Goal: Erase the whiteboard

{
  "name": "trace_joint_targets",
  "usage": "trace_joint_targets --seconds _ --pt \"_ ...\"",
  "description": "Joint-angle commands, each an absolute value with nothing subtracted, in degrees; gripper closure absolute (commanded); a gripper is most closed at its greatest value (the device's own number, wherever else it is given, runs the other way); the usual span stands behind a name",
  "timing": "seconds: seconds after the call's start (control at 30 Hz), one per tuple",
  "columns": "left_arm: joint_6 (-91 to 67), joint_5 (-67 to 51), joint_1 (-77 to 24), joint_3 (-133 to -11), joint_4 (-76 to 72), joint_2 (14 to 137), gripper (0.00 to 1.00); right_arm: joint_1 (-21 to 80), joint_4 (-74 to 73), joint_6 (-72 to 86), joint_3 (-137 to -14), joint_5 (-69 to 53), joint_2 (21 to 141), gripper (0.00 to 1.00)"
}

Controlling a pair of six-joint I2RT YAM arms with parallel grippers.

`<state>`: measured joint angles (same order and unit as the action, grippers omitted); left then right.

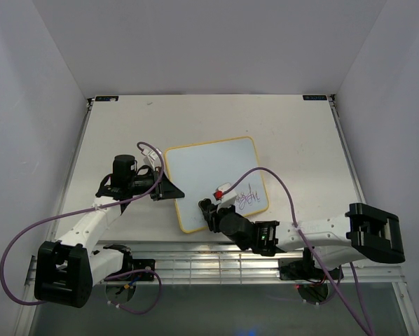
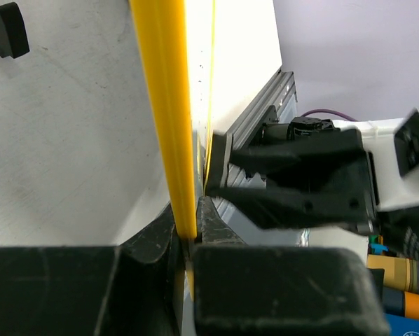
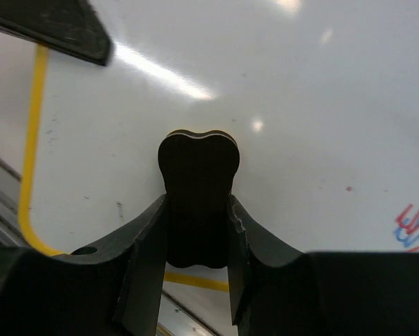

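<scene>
The whiteboard (image 1: 211,166) is held up over the middle of the table, white with a thin yellow frame. Red-purple handwriting (image 1: 248,199) fills its near right corner, and in the right wrist view shows as red and blue strokes (image 3: 415,228). My left gripper (image 1: 169,187) is shut on the board's left edge; the yellow frame (image 2: 169,126) runs between its jaws (image 2: 188,241). My right gripper (image 1: 208,208) is shut on a small black eraser (image 3: 197,189), which is pressed to the board's white face (image 3: 307,105) near its near left corner, left of the handwriting.
A small white and red piece sits on my right wrist. A metal rail (image 1: 216,264) runs along the table's near edge between the arm bases. White walls close in the table on three sides.
</scene>
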<state>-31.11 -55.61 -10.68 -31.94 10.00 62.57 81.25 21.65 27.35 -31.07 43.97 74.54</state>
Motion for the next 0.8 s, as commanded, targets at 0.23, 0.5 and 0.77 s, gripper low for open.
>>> trace_joint_targets --seconds 0.23,0.5,0.77 --pt "-31.8 -60.0 -11.3 -32.1 6.8 59.9 1.0 87.3 29.6 25.6 -37.5 44.0 82.1 0.92" --pt "-31.6 -61.0 -11.4 -32.0 6.8 59.8 1.0 79.3 24.3 29.2 -27.4 48.0 75.2 0.92" --pt "-30.9 -62.5 -11.3 -32.1 6.9 59.6 1.0 60.2 14.7 30.5 -20.6 30.4 67.9 0.92"
